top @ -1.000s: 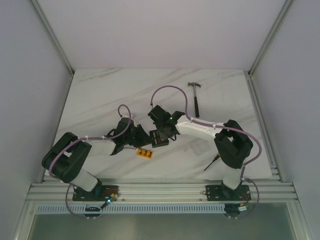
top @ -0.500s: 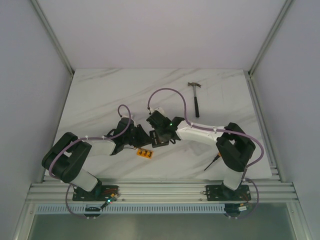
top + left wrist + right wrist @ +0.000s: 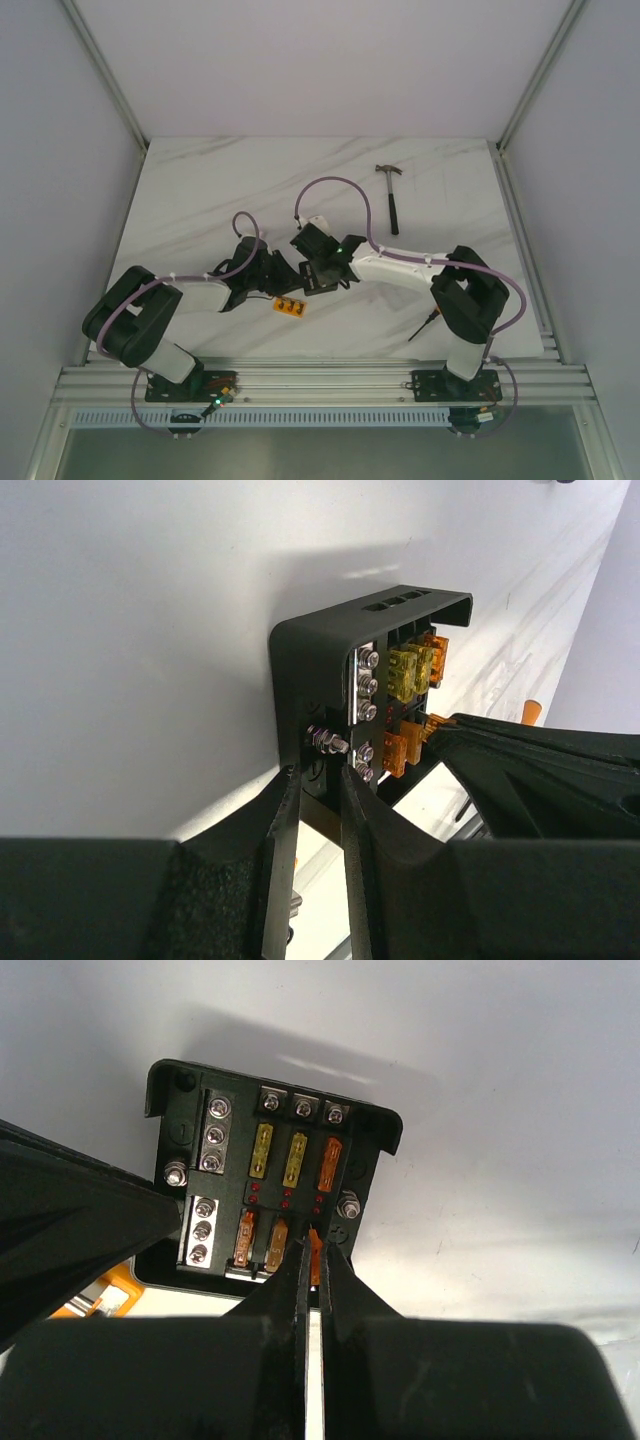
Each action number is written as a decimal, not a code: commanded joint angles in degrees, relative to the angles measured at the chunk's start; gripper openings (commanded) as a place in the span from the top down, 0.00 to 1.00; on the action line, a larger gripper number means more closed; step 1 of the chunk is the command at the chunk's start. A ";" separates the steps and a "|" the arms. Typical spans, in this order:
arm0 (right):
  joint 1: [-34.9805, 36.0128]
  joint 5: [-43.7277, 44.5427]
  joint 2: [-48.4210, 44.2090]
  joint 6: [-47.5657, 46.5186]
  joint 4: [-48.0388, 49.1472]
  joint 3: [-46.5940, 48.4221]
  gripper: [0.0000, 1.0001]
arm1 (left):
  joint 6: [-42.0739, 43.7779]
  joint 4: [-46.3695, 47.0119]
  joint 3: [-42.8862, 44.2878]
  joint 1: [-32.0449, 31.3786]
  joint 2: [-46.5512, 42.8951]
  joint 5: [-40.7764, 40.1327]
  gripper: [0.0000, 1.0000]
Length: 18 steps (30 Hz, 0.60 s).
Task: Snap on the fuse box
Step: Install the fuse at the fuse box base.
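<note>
White marble-patterned bench (image 3: 200, 200), enclosed by plain pale walls, carried all items. The fuse box (image 3: 318, 279) (image 3: 310, 680) (image 3: 285, 1195) lay flat near the middle of the bench, toward the near edge, between the two wrists. Its top face was uncovered, showing two rows of fuses and silver screw terminals along one side. The left fingers (image 3: 290, 276) (image 3: 350, 805) were closed to a narrow gap and clamped one side wall of the fuse box, one finger outside the wall and the other inside, next to the terminals. The right fingers (image 3: 323, 272) (image 3: 292, 1280) were almost fully closed and pinched an orange fuse (image 3: 314, 1245) standing at the end slot of the near row, beside two other orange fuses; the pictures did not show how deep it sat in the slot. The far row held two yellow fuses and one orange. A flat orange strip (image 3: 291, 306) lay just beside the fuse box, on its near left. A hammer (image 3: 391, 200) lay well apart, toward the far right of the bench. A slim tool (image 3: 423, 327) lay near the right arm's base.
</note>
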 commanded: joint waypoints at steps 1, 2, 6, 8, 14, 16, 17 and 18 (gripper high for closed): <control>0.32 -1.77 3.97 3.83 -7.96 0.44 1.00 | -2.04 0.02 -1.36 -0.42 0.15 0.01 0.69; 0.36 -1.78 4.47 4.85 -8.70 0.83 1.00 | -2.14 0.02 -1.07 -0.52 0.52 0.29 0.69; 0.35 -3.50 5.35 4.89 -10.01 0.99 1.00 | -2.35 -0.61 -0.03 -0.92 2.10 1.19 0.69; 0.24 -2.93 5.90 4.50 -11.32 1.15 1.00 | -2.46 -0.70 -0.06 -0.92 2.50 1.64 0.69; 0.09 -3.55 7.59 3.04 -11.77 0.25 1.00 | -1.45 -2.94 0.38 -0.84 2.59 1.44 0.69; -0.21 -3.58 8.26 1.96 -12.13 -0.45 1.00 | -0.65 -4.49 0.90 -0.69 2.33 1.18 0.69; -0.45 -3.69 8.26 1.36 -12.07 -0.95 1.00 | -0.42 -5.08 1.16 -0.54 2.16 1.11 0.69; -0.50 -3.65 7.97 0.91 -11.95 -1.41 1.00 | -0.34 -5.39 1.23 -0.49 1.96 1.07 0.69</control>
